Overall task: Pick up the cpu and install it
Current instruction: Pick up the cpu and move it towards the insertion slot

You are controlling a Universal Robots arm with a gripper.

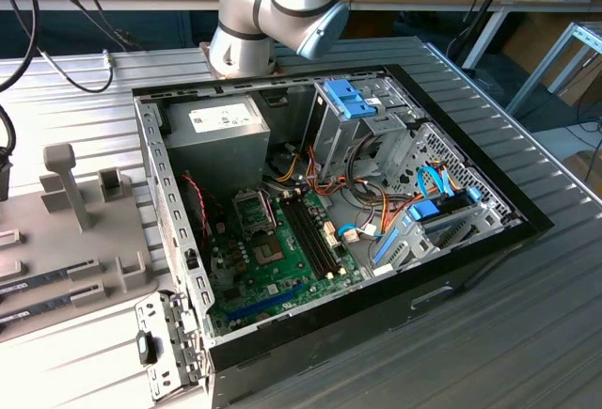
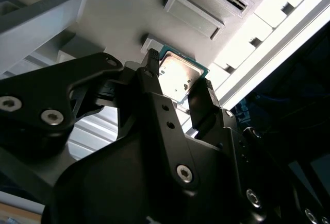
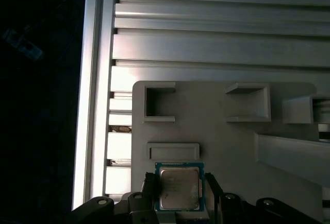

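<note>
Grips the cpu [image 3: 179, 188] by two opposite edges, jaws narrowed to its width, metal top facing both wrist views. Holds it at the grey fixture plate [image 3: 227, 141], just beside a low rectangular frame [image 3: 172, 151]. Works over a ribbed aluminium tabletop [image 3: 206, 44]; in the exterior view, shares it with an open computer case [image 1: 376, 310], green motherboard [image 1: 282, 273] inside

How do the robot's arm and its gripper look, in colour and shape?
The arm has round silver-grey tube segments with a pale blue-grey joint cap. The gripper is black, built of angular plates with silver screw heads.
</note>
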